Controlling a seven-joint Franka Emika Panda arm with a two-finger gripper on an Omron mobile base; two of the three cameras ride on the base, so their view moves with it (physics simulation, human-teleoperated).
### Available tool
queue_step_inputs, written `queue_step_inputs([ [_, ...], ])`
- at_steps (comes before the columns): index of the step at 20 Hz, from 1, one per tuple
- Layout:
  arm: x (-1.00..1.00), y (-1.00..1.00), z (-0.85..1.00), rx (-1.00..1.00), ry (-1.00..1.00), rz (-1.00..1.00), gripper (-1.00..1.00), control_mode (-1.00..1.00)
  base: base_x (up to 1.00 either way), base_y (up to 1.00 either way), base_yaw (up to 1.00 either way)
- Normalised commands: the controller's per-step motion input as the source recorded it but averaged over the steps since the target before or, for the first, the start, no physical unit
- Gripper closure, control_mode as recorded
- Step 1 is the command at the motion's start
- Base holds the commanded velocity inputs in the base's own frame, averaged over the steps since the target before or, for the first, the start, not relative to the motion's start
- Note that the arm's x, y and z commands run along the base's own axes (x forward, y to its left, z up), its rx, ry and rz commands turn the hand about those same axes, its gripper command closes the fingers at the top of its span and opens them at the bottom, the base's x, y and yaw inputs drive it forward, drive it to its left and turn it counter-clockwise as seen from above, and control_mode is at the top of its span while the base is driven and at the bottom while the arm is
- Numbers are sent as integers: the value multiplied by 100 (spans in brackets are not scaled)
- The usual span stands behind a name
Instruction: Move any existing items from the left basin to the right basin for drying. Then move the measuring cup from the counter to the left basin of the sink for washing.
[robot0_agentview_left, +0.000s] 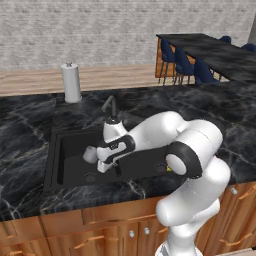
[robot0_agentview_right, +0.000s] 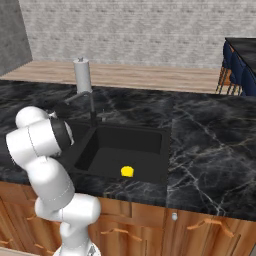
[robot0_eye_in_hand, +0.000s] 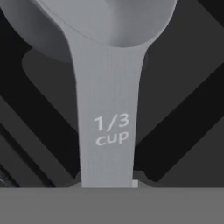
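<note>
**Measuring cup held by its handle over the left basin**

The gripper hangs low inside the sink, its fingers pinching the thin handle of the measuring cup. In the hand view the flat grey handle of the measuring cup runs straight up from between the fingertips at the bottom edge, marked "1/3 cup", and widens into the rounded bowl at the top of the picture. The bowl therefore lies directly ahead of the claw, at the far end of the handle from the grip.

In the left base view the pale cup sits just to the left of the gripper, above the floor of the left basin, the narrower black compartment. A round grey drain shows on the basin floor below the cup. Whether the cup touches the floor cannot be told.

The dark curved faucet rises just behind the hand at the divider. The wider right basin lies beyond, and a small yellow object rests on its floor near the front wall. The black marble counter surrounds the sink, and a white paper-towel roll stands upright on it behind the left basin, well apart from the gripper.
</note>
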Motion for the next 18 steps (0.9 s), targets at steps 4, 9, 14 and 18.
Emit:
queue_step_inputs([
  [4,6,0,-38,0,0,-2,100,-100,0,0,0],
  [9,16,3,-27,-1,0,-1,100,-100,0,0,0],
  [14,31,9,-28,-6,0,0,100,-100,0,0,0],
  [18,33,11,-31,-8,0,0,100,-100,0,0,0],
])
